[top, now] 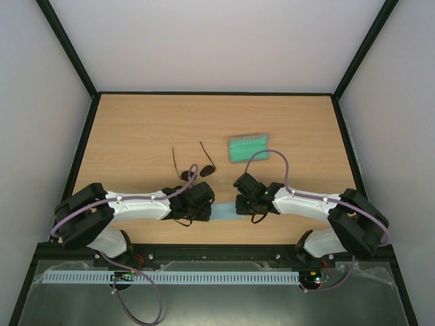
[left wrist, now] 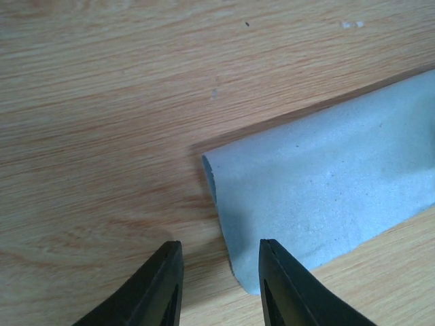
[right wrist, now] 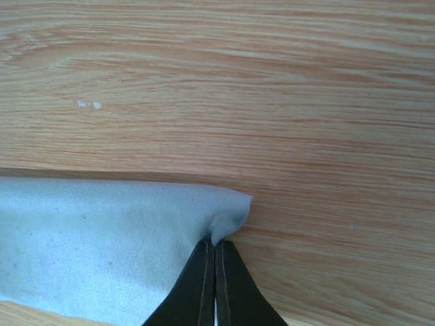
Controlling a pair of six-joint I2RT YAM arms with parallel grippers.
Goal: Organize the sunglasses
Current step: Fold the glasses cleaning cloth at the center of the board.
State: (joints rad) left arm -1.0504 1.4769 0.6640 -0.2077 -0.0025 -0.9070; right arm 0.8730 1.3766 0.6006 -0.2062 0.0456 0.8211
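My right tool (right wrist: 215, 248) pinching the soft blue-grey cloth (right wrist: 102, 238), left tool (left wrist: 219, 255) agape, empty, I judge the wire-framed round dark sunglasses (top: 206, 171) beyond the cloth light and fragile: grip the bridge.

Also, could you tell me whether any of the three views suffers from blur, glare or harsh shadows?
Top external: even, diffuse light, no glare, the sunglasses thin but legible. Left wrist: sharp cloth casting a soft shadow along its far edge; the near jaws are slightly blurred. Right wrist: similar shadow, table grain clear, no glare.
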